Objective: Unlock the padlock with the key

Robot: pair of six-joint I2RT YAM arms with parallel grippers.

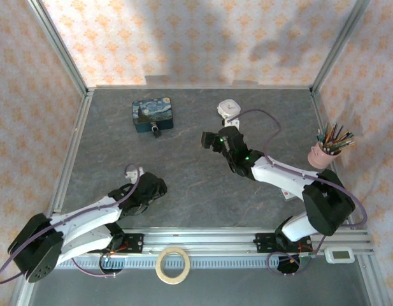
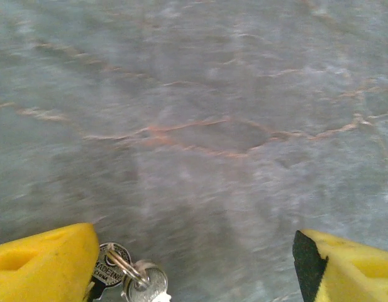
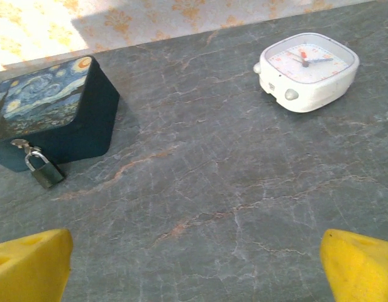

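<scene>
The key (image 2: 145, 286) is seeming thin, light, slippery, best pinched by its head; the left gripper (image 2: 195, 251) is holding it between its fingers.

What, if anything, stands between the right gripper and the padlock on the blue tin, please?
Nothing visible does. Bare table lies between the open right gripper and the padlock hanging at the front of the blue tin; the white alarm clock sits well off to the other side.

The table (image 1: 196, 134) is being lit softly and evenly, grey shadows are being cast on the back wall (image 1: 202, 57), and the left wrist view is being smeared by blur beyond the key (image 2: 145, 284).
</scene>
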